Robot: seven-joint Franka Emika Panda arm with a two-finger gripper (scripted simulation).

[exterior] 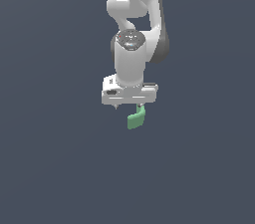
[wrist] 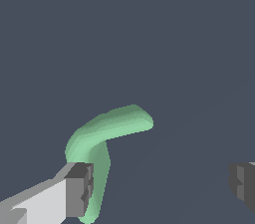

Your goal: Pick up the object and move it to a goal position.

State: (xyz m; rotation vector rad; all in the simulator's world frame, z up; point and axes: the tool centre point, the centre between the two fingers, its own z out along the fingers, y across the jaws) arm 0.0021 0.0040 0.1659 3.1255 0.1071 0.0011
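Our end effector [wrist: 159, 185] is spread wide, nothing gripped. The green object [wrist: 107, 136] lies on the tabletop [exterior: 50, 158] just below it, touching or just beside one finger [wrist: 79, 189], well apart from the other. Grasp, lift and transfer to goal all remain.

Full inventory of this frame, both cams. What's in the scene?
green bent piece: 1, matte green, L-shaped; in the wrist view beside one finger, apart from the other; in the exterior view just under the gripper, toward the exterior view's right.
surface: 1, plain dark grey-blue, fills the background.
arm: 1, white with dark joints, reaching down from the top of the exterior view.
gripper: 1, white body, grey pads, jaws wide apart, not clamped on the piece.
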